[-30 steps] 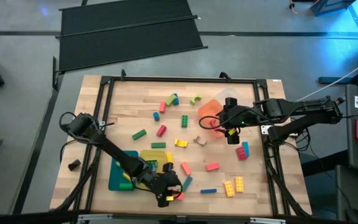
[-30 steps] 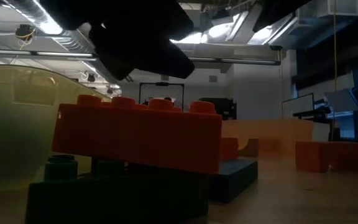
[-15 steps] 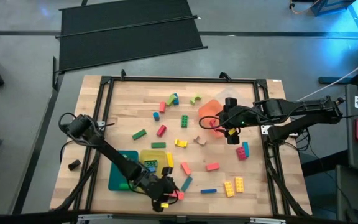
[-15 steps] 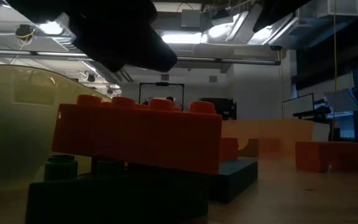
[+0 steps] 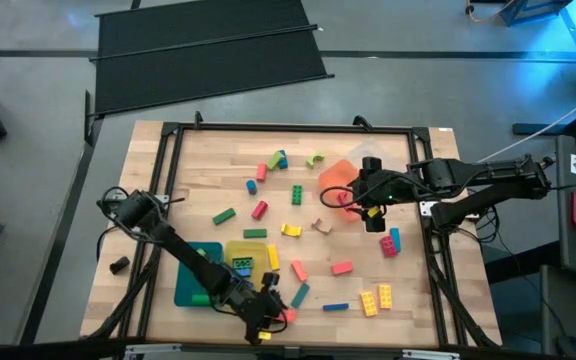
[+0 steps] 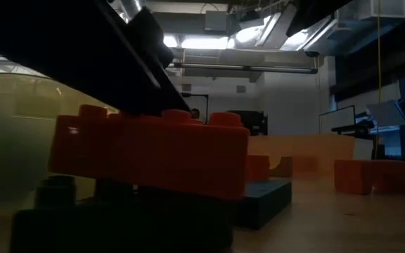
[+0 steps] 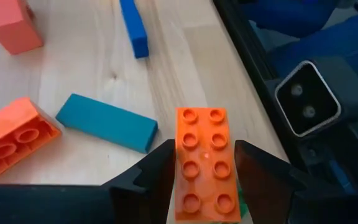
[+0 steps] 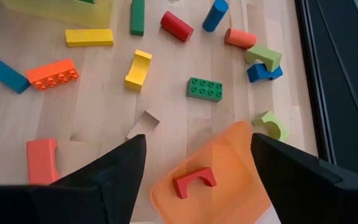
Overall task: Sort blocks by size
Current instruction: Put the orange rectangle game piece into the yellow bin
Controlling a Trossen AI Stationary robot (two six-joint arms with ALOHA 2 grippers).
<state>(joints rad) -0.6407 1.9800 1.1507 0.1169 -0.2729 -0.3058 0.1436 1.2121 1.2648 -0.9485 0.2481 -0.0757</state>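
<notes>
Blocks are the business, and one orange eight-stud brick [image 7: 206,163] sits at the fingertips of the left hand [image 5: 265,318], at about six o'clock on the tabletop [image 5: 208,170] near its front rail. Just beside it at nine o'clock in the wrist view lie a teal bar [image 7: 106,122] and an upturned orange brick [image 7: 11,138]; a thin blue bar [image 7: 133,28] lies farther off. A yellow tray [image 5: 240,254] and a teal tray [image 5: 185,287] sit close at ten o'clock. The right hand [image 5: 373,212] hangs spread wide at three o'clock, above an orange tray [image 8: 211,180] holding a red arch [image 8: 193,182]. I judge the step to be reaching down to grasp: next, lift the brick clear and choose the tray matching its size.
</notes>
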